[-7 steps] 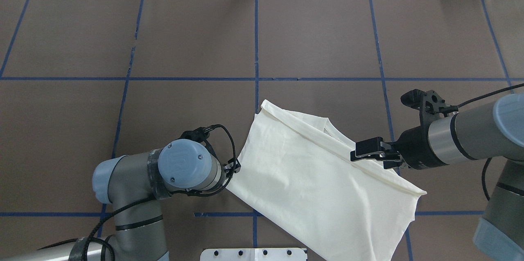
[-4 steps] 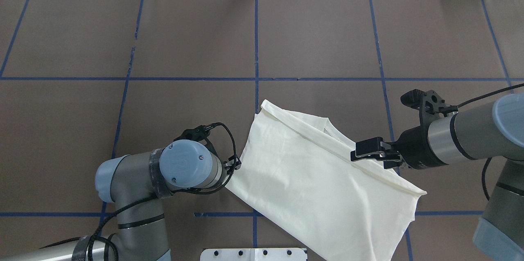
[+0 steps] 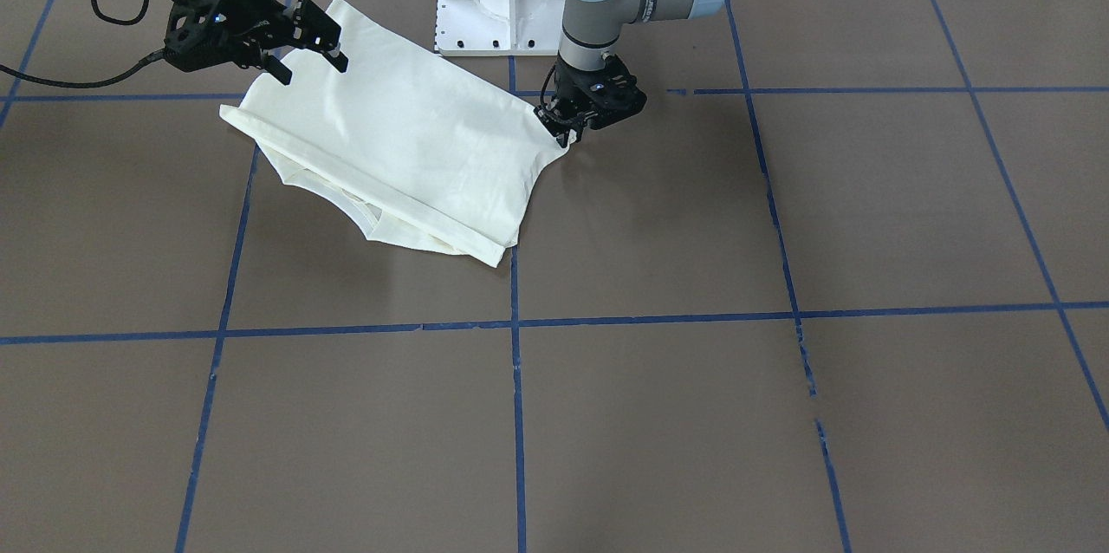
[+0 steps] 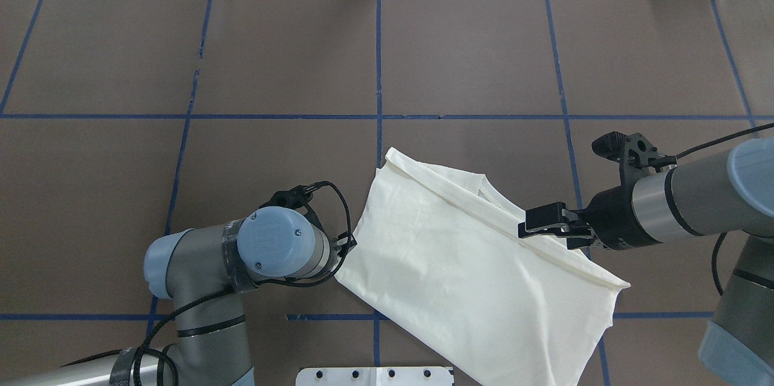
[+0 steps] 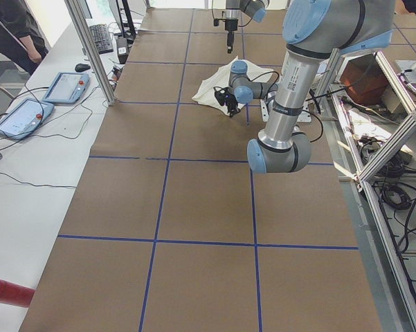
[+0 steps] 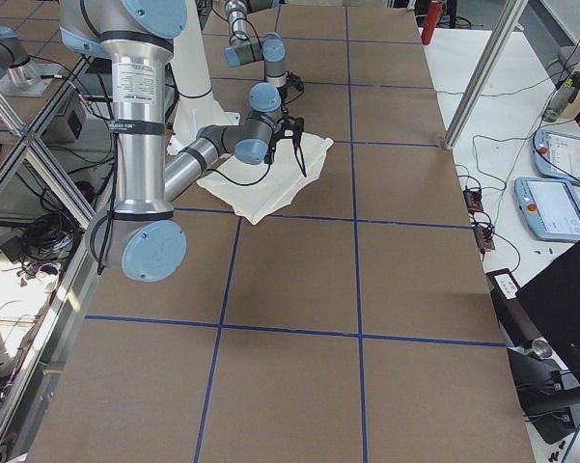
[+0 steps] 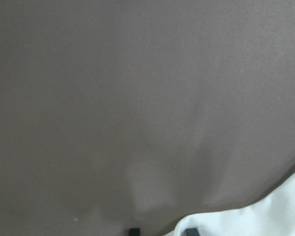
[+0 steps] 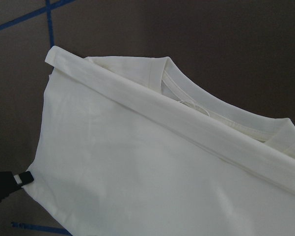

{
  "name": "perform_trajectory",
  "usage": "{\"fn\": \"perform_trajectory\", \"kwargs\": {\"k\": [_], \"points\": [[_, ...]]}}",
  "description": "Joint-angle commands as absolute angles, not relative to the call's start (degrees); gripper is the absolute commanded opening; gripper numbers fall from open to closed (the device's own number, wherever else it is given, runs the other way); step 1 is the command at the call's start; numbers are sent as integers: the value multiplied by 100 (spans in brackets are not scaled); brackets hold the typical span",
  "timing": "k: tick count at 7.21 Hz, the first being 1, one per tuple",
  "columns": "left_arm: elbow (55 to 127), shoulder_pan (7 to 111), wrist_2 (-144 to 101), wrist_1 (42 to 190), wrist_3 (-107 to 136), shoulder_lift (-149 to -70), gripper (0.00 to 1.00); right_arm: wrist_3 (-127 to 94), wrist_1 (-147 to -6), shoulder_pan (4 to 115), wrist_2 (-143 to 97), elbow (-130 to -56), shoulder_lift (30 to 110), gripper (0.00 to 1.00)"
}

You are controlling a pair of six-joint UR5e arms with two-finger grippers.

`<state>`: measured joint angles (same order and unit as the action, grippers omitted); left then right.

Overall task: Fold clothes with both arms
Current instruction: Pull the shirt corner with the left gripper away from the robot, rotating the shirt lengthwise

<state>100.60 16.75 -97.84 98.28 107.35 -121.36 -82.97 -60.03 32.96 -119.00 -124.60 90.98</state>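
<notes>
Cream shirt (image 4: 471,253) on blue-gridded brown table (image 4: 272,41)

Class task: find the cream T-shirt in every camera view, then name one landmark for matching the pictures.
Front-facing: T-shirt upper left of centre.
Overhead: T-shirt lower centre-right.
Exterior left: T-shirt far off, top centre.
Exterior right: T-shirt upper left of centre.
Left wrist: T-shirt only in the bottom-right corner.
Right wrist: T-shirt fills most of the picture.
Landmark: the centre blue tape line, at one shirt corner.
</notes>
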Motion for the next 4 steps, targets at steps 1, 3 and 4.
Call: {"fn": "perform_trajectory", "kwargs": {"k": [1, 3, 4], "points": [[10212, 1722, -9800, 9782, 10644, -12129, 0, -8297, -6003, 3305, -11900, -12463, 9105, 100], [10161, 2211, -9800, 9756, 10530, -12155, 0, -8297, -6003, 3331, -11900, -12463, 9105, 100], [9943, 2598, -9800, 9765, 10112, -12173, 0, -8297, -6003, 3322, -11900, -12454, 9105, 100]]}}
